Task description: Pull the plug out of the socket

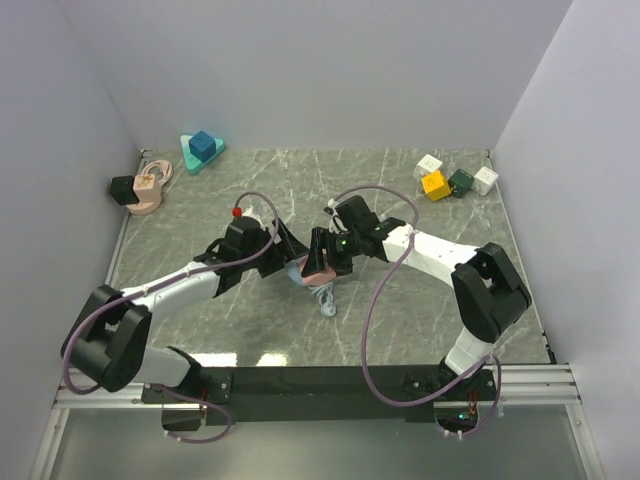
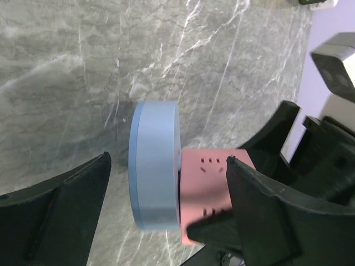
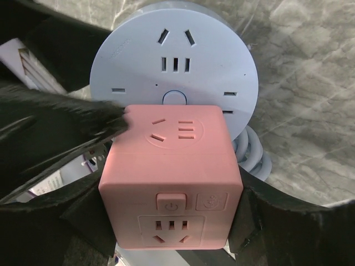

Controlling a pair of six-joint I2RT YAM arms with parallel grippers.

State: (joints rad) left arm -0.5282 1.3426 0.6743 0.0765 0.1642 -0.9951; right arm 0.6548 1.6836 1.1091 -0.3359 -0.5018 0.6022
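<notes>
Nearest the right wrist camera, the right gripper is seen closed on the sides of the pink cube plug. Near the middle of the marble table, the round blue socket is turned edge-on to the left wrist view. The pink cube plug is pressed flat against its face, and no gap is seen between them, so the plug is judged not yet pulled off. The left gripper is held wide around the socket's rim, neither finger touching it, so the socket is judged unbraced. The pull itself is left to be done. A power symbol is made out on the cube's small button. Faint raised lettering on the socket cannot be read.
</notes>
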